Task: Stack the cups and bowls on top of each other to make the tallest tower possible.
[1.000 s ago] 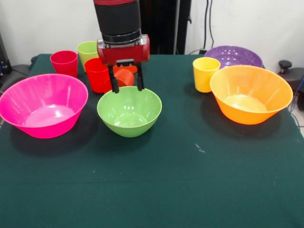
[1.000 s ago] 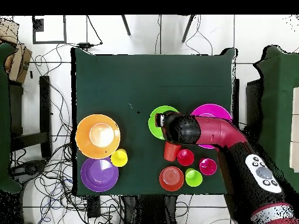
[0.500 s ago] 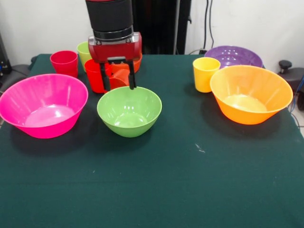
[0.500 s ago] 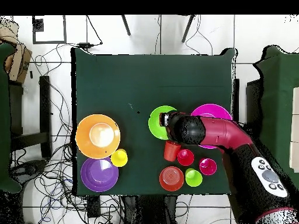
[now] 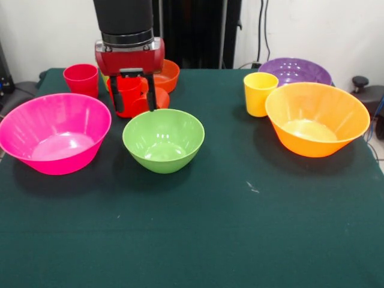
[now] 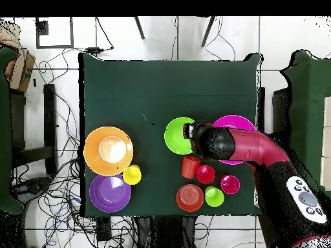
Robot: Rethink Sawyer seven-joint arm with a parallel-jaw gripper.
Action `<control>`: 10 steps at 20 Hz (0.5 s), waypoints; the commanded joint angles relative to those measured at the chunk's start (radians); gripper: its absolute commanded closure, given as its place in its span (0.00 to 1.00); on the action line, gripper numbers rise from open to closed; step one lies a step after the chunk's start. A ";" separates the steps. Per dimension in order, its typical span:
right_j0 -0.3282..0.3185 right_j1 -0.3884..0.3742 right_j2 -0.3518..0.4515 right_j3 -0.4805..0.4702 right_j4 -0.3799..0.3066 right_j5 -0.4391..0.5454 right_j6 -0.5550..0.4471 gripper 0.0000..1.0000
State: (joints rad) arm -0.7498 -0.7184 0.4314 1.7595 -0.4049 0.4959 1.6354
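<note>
My gripper (image 5: pixel 134 108) hangs open above the green bowl's left edge, with nothing held. Its fingers (image 5: pixel 117 102) show in front of the red cup (image 5: pixel 128 89); they do not touch it. An orange cup (image 5: pixel 159 98) lies on its side just right of the fingers. The small orange-red bowl (image 5: pixel 168 74) sits behind them. The pink bowl (image 5: pixel 55 132) is at the left, with the crimson cup (image 5: pixel 81 79) behind it. The yellow cup (image 5: pixel 259 93), orange-yellow bowl (image 5: pixel 317 119) and purple bowl (image 5: pixel 295 71) stand at the right. From above, the lime green cup (image 6: pixel 214 196) stands by the orange-red bowl (image 6: pixel 190 197).
All cups and bowls are on the dark green cloth (image 5: pixel 198 234); none is nested. In the overhead view the arm (image 6: pixel 258 152) reaches across the pink bowl (image 6: pixel 231 121). Cables lie on the floor around the table.
In the front view my open gripper has moved left, from above the green bowl to above its left edge. No cup or bowl has moved.
</note>
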 commanded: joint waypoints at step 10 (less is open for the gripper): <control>-0.003 0.050 0.027 -0.149 -0.151 0.150 -0.202 0.00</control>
State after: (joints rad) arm -0.7534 -0.7079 0.4314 1.7105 -0.4617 0.5006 1.6354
